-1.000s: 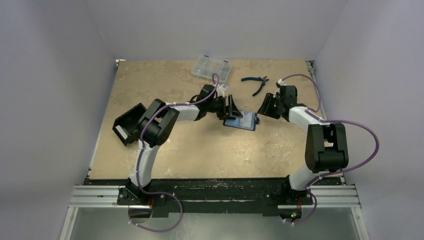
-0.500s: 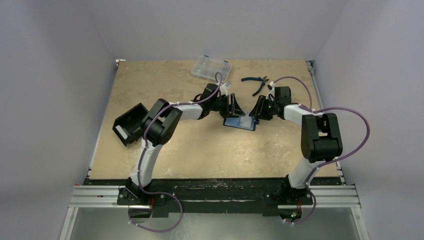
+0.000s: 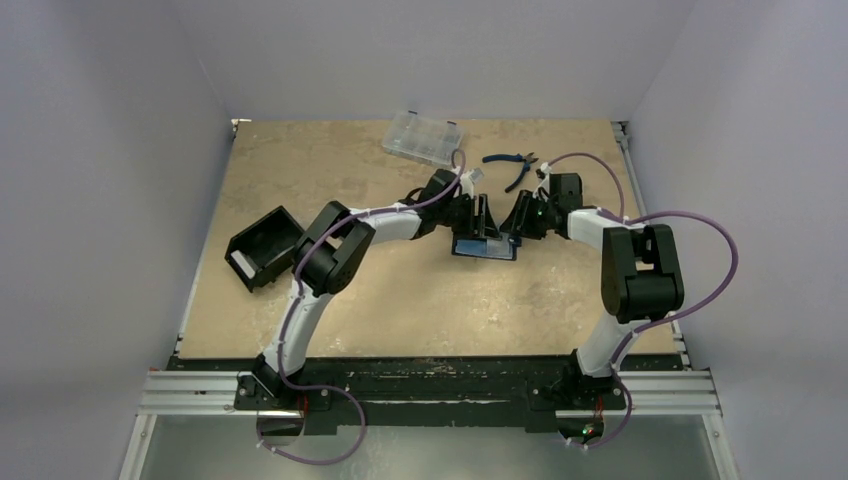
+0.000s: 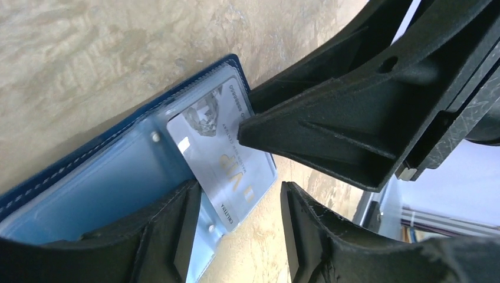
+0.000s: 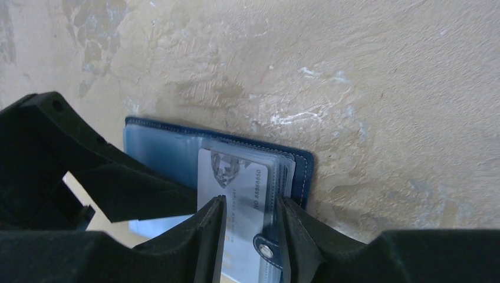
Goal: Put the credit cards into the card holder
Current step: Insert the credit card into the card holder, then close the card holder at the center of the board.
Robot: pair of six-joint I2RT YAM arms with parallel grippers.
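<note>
The navy card holder (image 3: 485, 247) lies open on the table, its clear sleeves up. A whitish card (image 4: 221, 153) with gold "VIP" lettering sits partly inside a sleeve on its right half; it also shows in the right wrist view (image 5: 236, 177). My left gripper (image 4: 239, 218) is open, one finger resting on the holder's left sleeves (image 4: 88, 183). My right gripper (image 5: 250, 224) is narrowly open, straddling the card and the snap tab (image 5: 266, 249), with one fingertip (image 4: 244, 131) touching the card. No other card is in view.
A clear plastic compartment case (image 3: 422, 137) and blue-handled pliers (image 3: 512, 165) lie at the back. A black open-topped box (image 3: 262, 247) stands at the left. Both grippers (image 3: 483, 218) (image 3: 517, 218) crowd close together over the holder.
The right gripper has moved left onto the holder's right half. The left gripper has moved right, closer over the holder's left half. The holder has shifted slightly.
</note>
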